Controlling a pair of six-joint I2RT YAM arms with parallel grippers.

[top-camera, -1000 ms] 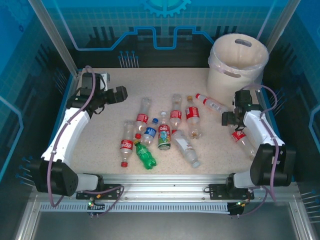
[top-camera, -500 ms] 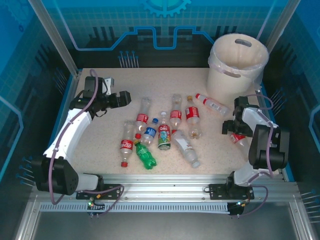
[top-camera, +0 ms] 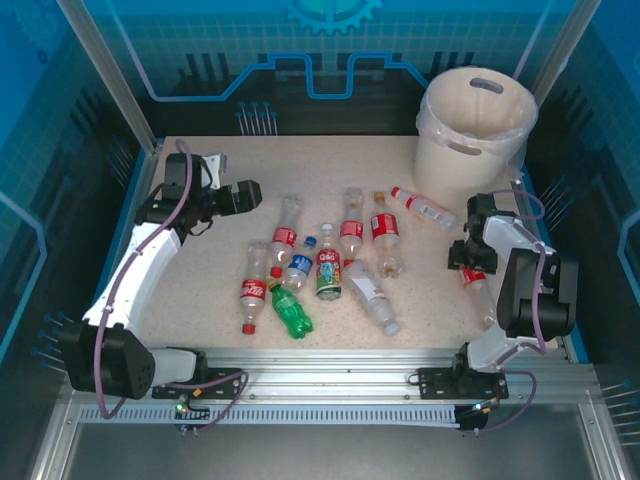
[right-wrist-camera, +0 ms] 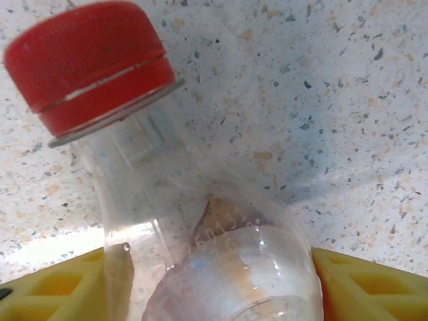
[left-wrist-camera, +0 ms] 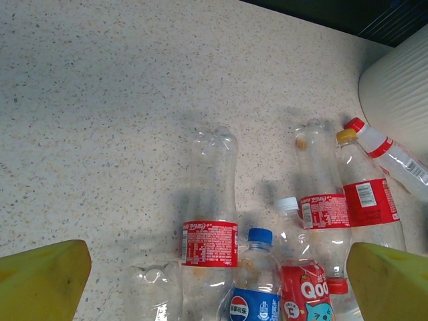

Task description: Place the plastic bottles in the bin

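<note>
Right claw point(right-wrist-camera: 217, 271) narrower now, astride bottle point(right-wrist-camera: 174, 174), red cap point(right-wrist-camera: 87, 60) foremost.

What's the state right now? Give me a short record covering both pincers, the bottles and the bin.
left pincer: open, over bare table, left of the bottle cluster
right pincer: fingers flank a red-capped bottle lying on the table near the right edge; firm grip unclear
bottles on table: ten, counting that one
bin: upright at the far right corner, no bottle visible inside
</note>
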